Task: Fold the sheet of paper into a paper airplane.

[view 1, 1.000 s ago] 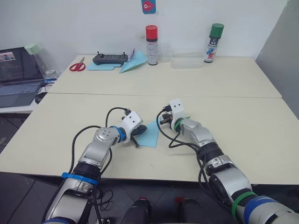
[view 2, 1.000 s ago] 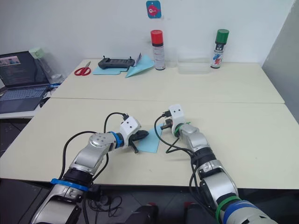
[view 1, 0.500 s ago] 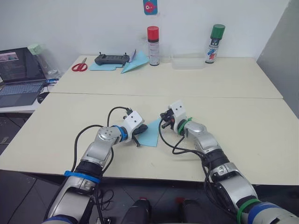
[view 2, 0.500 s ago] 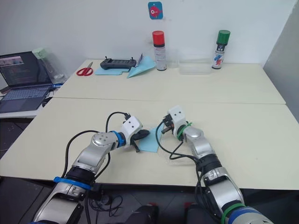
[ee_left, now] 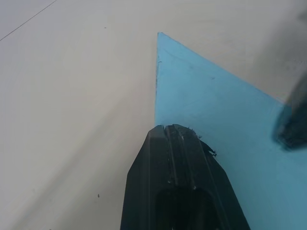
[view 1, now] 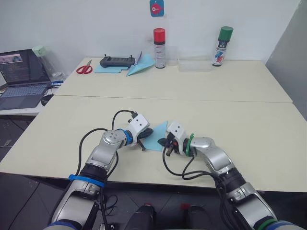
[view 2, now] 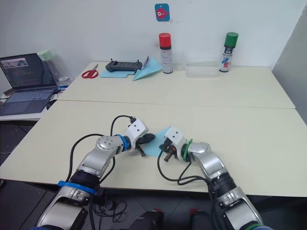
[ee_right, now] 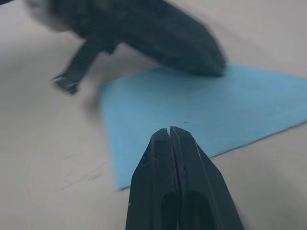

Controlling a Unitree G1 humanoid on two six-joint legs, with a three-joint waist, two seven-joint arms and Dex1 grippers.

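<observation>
On the near half of the pale table (view 1: 249, 129), close to the front edge, lies the sheet of paper (view 1: 157, 140), light blue and flat, with one corner pointing away from the robot. At the far side of the table stand a red-capped spray can (view 1: 159, 41) and a green-capped one (view 1: 222, 39), with a black controller (view 1: 117, 61), red scissors (view 1: 85, 69) and a second blue paper dart (view 1: 139, 65) beside them; a laptop (view 1: 19, 72) sits off to the robot's left. The left tool (ee_left: 176, 136) has its two fingers pressed together with nothing between them, and their tip rests on the sheet's left edge, pinning it. The right tool (ee_right: 171, 135) is likewise closed on nothing, its tip over the near right part of the sheet; whether it touches the paper is not clear. The step in hand looks like holding the sheet down while a crease is made or pressed. To do it well, the left tip should keep steady downward pressure so the thin paper cannot slide, while the right tip runs slowly along the intended fold line, low and flat.
</observation>
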